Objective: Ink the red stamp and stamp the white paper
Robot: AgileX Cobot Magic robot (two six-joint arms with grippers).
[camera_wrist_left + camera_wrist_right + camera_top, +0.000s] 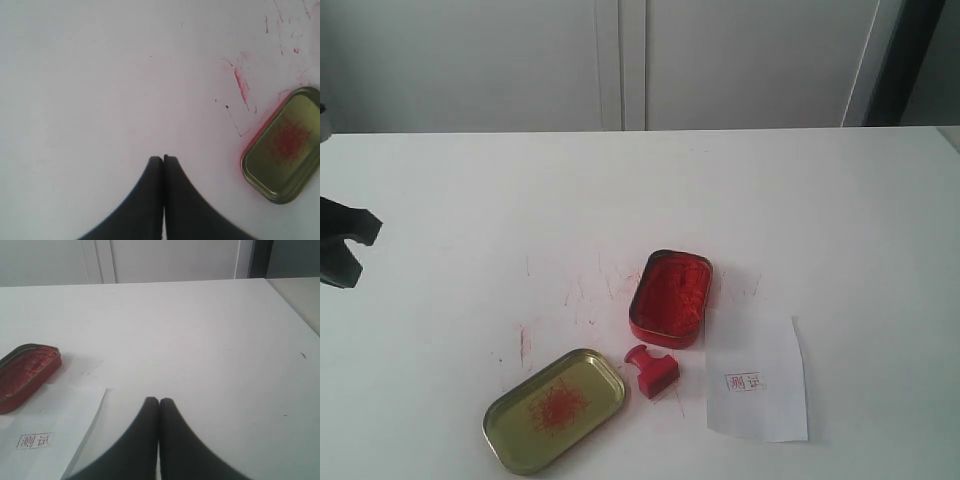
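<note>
The red stamp [652,371] lay tipped between gold lid [515,425] and white paper [757,385], knob toward the ink tin [660,335] — seemingly nearer the right pincer [159,401], clenched empty beside the paper; left pincer [163,159], clenched too, well apart.

You see: red stamp [652,371] bright red; white paper [770,350] plain white, red boxed imprint [745,381]; ink tin [671,297] red, mottled pad; lid [554,410] gold, red speckled smudge; tabletop [470,200] white, faint red streaks.
</note>
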